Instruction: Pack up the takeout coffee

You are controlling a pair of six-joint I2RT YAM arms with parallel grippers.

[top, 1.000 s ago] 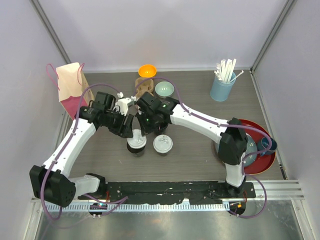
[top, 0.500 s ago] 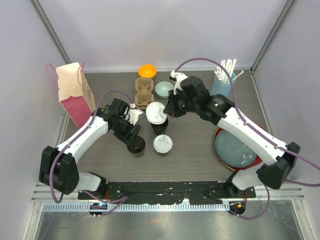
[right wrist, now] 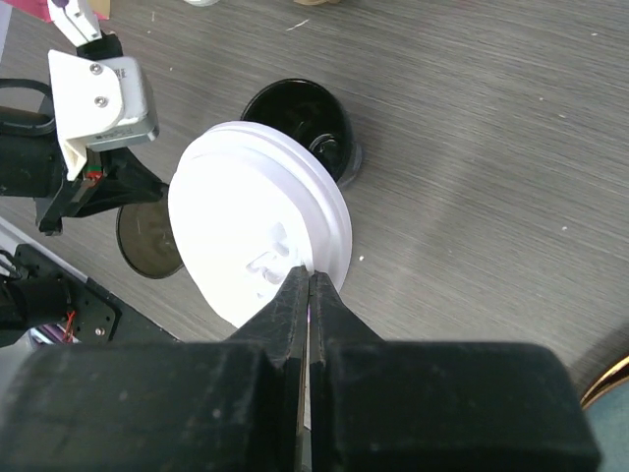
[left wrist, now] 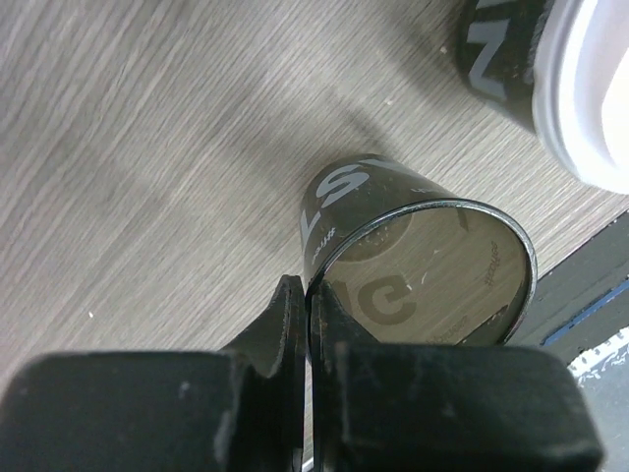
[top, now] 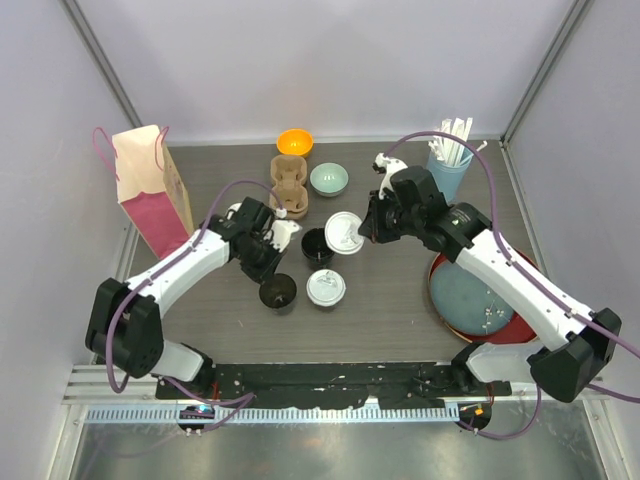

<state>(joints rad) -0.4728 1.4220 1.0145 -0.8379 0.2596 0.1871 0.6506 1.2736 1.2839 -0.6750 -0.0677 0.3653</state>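
The right tool (right wrist: 309, 279) pinches the white lid (right wrist: 246, 221) by its rim; an open black cup (right wrist: 295, 110) stands at its 8 o'clock.

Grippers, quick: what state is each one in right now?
Left gripper: closed, pinching the rim of the lidless black cup.
Right gripper: closed, holding the white lid by its edge.

We count three small black paper cups on the tabletop (top: 400, 300). The open cup (top: 278, 292), wall pinched in the left tool (left wrist: 307, 305), has the capped cup (top: 325, 288) at its 3 o'clock. A second open cup (top: 318, 245) stands at the capped cup's 12 o'clock. The white lid (top: 345, 232) (tilted, edge-gripped by the right tool (right wrist: 308, 280)) hangs just beside it.
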